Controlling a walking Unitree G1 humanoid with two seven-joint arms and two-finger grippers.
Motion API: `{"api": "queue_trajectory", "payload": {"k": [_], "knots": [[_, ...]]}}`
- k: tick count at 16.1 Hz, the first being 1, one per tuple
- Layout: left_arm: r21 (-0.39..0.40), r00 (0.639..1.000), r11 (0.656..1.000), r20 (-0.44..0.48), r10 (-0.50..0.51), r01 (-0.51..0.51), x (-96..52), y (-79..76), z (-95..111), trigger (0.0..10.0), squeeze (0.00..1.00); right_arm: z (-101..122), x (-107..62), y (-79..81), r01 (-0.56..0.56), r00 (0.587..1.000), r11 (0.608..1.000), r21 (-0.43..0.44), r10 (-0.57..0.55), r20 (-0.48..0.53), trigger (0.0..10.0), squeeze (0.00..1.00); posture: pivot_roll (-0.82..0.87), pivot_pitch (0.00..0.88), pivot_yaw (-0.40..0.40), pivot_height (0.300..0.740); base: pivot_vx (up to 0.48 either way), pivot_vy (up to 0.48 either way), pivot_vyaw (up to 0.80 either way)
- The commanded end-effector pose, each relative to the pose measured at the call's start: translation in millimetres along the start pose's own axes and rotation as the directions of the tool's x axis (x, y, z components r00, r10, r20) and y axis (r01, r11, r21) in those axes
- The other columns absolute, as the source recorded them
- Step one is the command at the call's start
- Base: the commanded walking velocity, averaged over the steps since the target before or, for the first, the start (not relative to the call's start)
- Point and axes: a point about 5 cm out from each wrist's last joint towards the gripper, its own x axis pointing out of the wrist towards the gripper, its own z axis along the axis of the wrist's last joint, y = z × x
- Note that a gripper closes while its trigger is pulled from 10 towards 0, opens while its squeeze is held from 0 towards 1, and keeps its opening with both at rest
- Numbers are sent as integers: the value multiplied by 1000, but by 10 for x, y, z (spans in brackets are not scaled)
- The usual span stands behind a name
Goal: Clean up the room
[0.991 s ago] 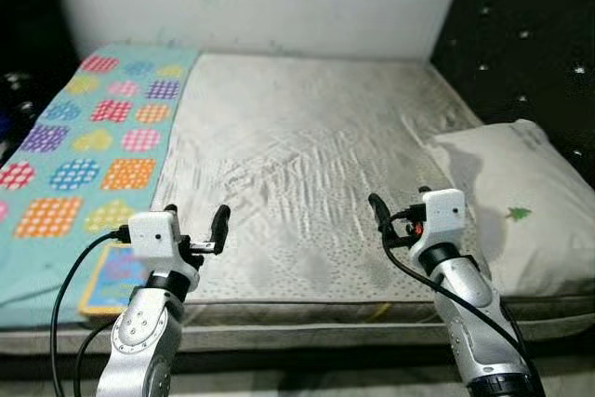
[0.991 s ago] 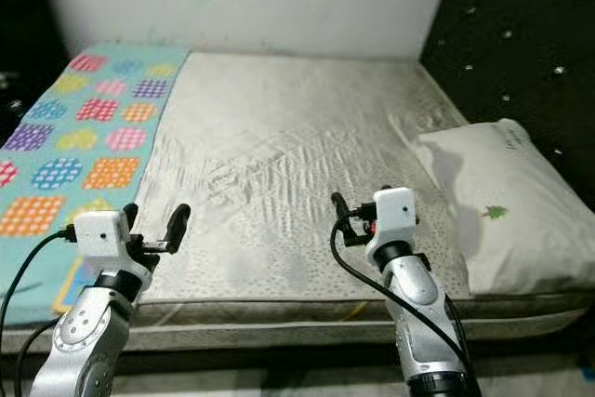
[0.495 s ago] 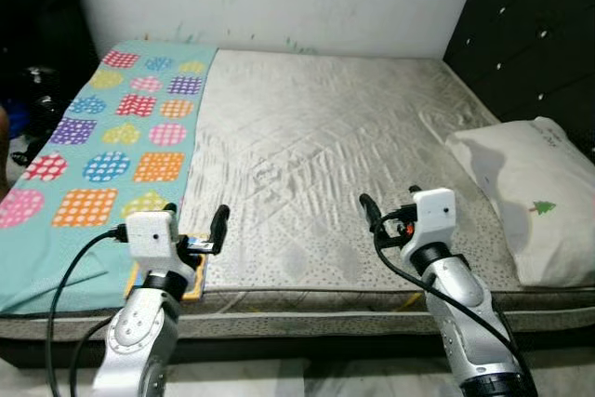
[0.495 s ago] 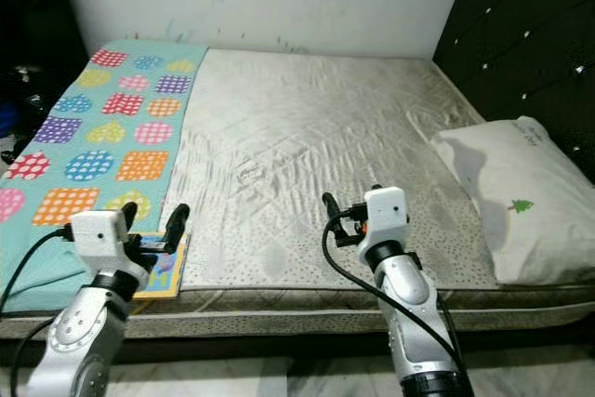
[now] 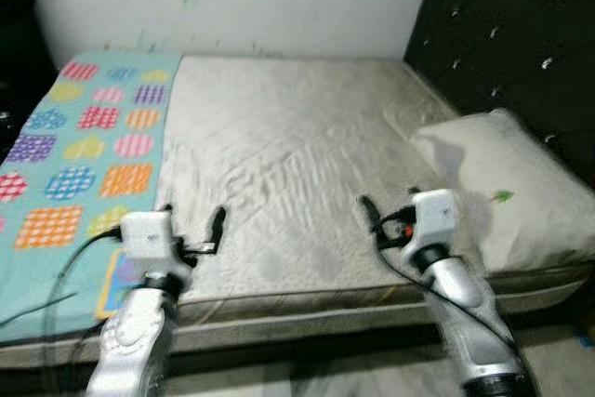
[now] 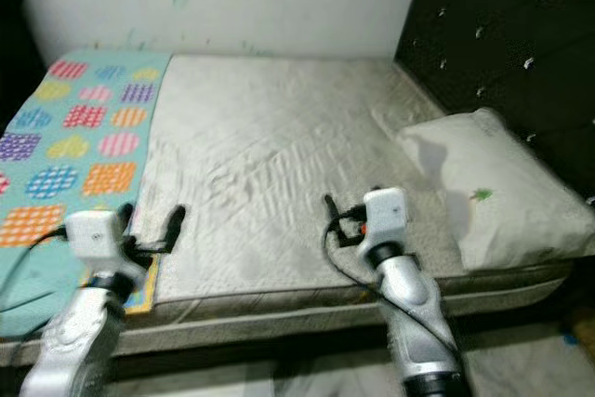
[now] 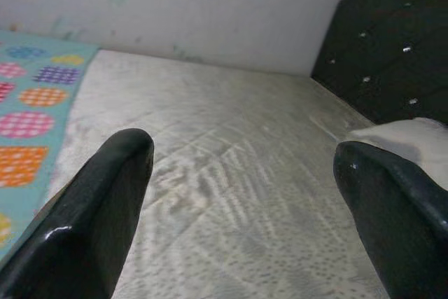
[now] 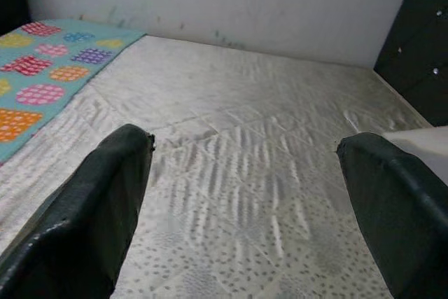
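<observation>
Two grippers up over near edge of mattress (image 5: 279,155): left gripper (image 5: 191,230) and right gripper (image 5: 386,220), both w/ fingers spread wide, holding nothing. Task barely begun by the look of it: teal patterned blanket (image 5: 84,137) spread flat on left side, pillow (image 5: 502,183) at right by dark headboard (image 5: 511,53), nothing grasped yet. No bins or containers visible, so nothing stowed.
</observation>
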Motion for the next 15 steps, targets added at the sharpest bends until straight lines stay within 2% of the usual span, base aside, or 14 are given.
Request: {"api": "queue_trajectory", "payload": {"k": [1, 8, 9, 10, 15], "knots": [[13, 1000, 1000, 16, 10, -11, -10, 48, 48, 10000, 0, 56, 31, 29, -9, 1000, 1000, 3, 9, 17, 10000, 0, -18, 4, -60, 740, 375, 0, 0], [22, 1000, 1000, 7, 18, -18, -10, 54, 35, 10000, 0, 52, 37, 33, -13, 1000, 1000, 0, 13, 17, 10000, 0, -16, 0, -62, 740, 365, 0, 0], [30, 997, 997, -6, 74, -74, 2, 102, 14, 10000, 0, 50, 38, 35, -13, 1000, 1000, 0, 13, 17, 10000, 0, -16, 0, -62, 740, 0, 0, 0], [21, 997, 996, -3, 83, -83, 12, 124, 18, 10000, 0, 54, 41, 36, -12, 1000, 1000, 0, 12, 17, 10000, 0, -16, 7, -61, 740, 0, 0, 0], [22, 998, 998, 0, 61, -61, 16, 98, 27, 10000, 0, 52, 43, 28, -9, 1000, 1000, 3, 9, 15, 10000, 0, -16, 10, -62, 740, 0, 70, 0]]}}
